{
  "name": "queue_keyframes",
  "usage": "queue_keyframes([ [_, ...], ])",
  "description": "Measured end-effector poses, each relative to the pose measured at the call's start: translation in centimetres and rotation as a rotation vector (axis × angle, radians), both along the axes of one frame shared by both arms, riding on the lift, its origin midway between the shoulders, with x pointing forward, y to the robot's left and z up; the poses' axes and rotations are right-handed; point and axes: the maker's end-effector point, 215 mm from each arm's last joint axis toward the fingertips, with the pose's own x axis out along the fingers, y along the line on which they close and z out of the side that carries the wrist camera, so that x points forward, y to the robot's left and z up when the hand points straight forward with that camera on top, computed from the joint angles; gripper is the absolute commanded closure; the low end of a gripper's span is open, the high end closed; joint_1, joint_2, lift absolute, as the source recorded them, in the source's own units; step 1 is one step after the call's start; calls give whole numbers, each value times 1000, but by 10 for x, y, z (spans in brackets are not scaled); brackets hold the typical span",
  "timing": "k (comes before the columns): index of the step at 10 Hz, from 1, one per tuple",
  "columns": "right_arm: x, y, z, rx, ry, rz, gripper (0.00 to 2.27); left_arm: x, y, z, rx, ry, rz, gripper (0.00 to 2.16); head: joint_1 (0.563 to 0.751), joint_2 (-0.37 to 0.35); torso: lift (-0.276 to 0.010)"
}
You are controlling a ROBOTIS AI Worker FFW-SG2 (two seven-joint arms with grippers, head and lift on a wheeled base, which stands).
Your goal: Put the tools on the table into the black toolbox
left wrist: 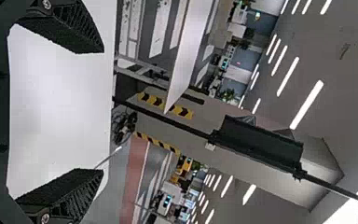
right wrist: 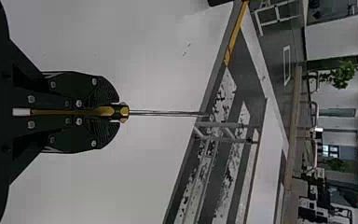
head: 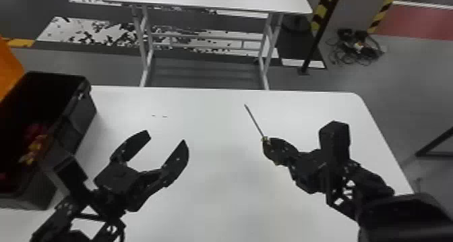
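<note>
Yellow handle (right wrist: pixel 107 111), gripped by right hand (head: pixel 268 144), shows in wrist view — head view gives toolbox (head: pixel 74 128), open left hand (head: pixel 165 139).

Your screwdriver (head: pixel 255 121), slim metal shaft and yellow-and-black handle, is clamped in your right claw (head: pixel 265 142), shaft jutting past its tips. Left of your left claw (head: pixel 165 138), the black toolbox (head: pixel 78 124) sits open, red and yellow items (head: pixel 35 144) inside.

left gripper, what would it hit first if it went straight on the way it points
Probably nothing close: the way from the left gripper looks free over the white table, though its height above that is hard to judge.
</note>
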Motion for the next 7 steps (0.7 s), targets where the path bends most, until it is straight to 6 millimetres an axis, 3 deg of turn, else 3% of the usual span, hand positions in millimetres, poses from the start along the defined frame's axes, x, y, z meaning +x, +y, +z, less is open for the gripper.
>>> queue_keyframes([
  [3,-6,35,24,41,-104,93,2240,15,-20,1,-102,83,-52,76,695,-68,-75],
  [7,-16,69,33,73,-129,180,2240,39,-37,-8,-218,167,-97,76,695,-43,-75],
])
